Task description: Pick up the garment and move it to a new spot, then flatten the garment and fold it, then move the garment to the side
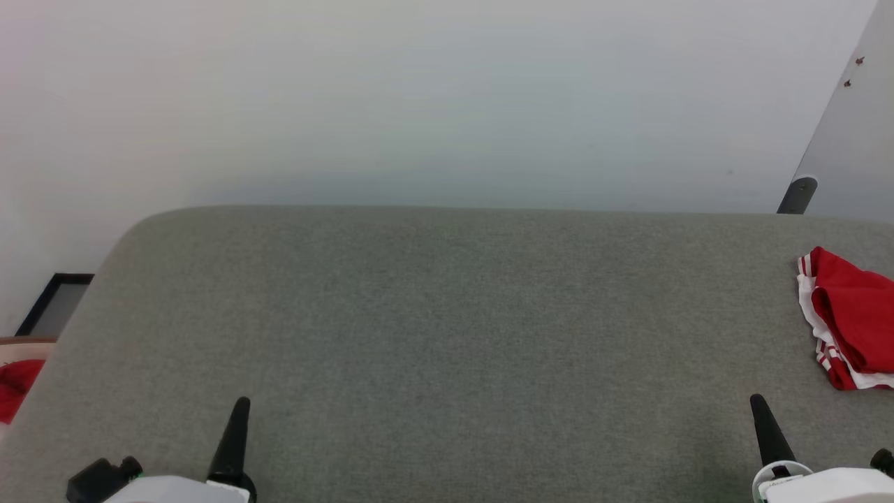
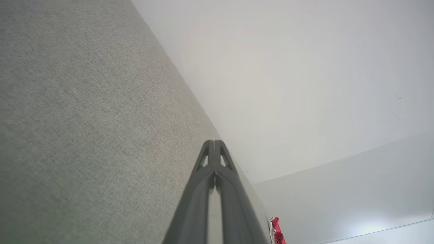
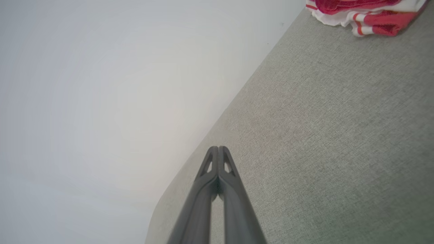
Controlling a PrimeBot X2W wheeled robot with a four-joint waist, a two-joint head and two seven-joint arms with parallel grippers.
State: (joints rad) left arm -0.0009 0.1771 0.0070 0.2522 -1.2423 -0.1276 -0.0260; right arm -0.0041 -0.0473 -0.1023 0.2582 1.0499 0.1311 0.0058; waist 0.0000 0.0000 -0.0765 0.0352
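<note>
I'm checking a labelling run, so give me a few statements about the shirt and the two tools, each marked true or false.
1. The shirt lies near the right edge of the grey surface. True.
2. The left tool holds the shirt. False: it is shut on nothing, far from the shirt.
3. The right tool is wide open. False: its fingers are pressed together.
4. The shirt has red-and-white striped trim. True.

The grey surface [image 1: 447,328] lies open ahead of the left gripper [image 1: 242,404] and right gripper [image 1: 757,401]; the garment [image 1: 848,314] blocks passage ahead-outward of the right.
</note>
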